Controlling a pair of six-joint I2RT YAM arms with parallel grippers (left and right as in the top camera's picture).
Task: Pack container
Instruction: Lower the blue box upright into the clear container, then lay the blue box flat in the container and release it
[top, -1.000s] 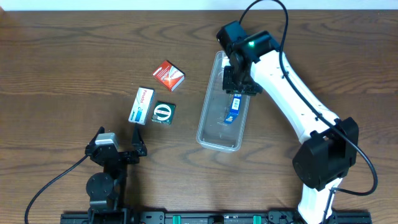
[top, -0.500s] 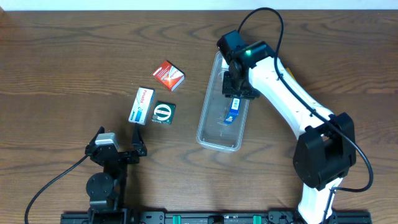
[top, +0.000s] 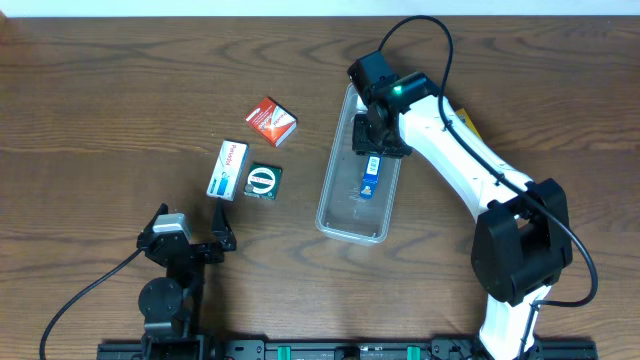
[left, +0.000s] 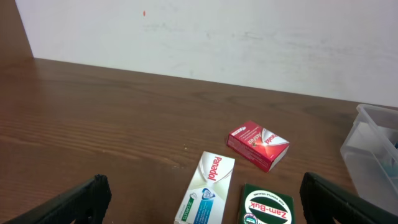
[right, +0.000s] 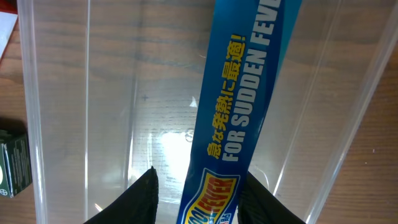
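The container (top: 330, 205) is a long clear plastic tray, right of centre in the overhead view, and it fills the right wrist view (right: 74, 124). My right gripper (top: 372, 140) is over its far half, shut on a blue Kool Fever pack (top: 369, 180). The pack slants down into the tray. In the right wrist view the pack (right: 239, 118) runs between my fingers (right: 198, 199). My left gripper (top: 190, 232) is open and empty near the front edge, and its fingers (left: 199, 199) frame the loose boxes.
Three small boxes lie left of the container: a red one (top: 271, 121), a white Panadol box (top: 228, 169) and a dark green Zam-Buk box (top: 264, 181). They also show in the left wrist view (left: 257, 145), (left: 205, 188), (left: 266, 205). A yellow item (top: 466, 122) lies under the right arm.
My right gripper has shifted slightly left over the container, and the blue pack has swung with it to lie straighter along the tray. The left arm has not moved.
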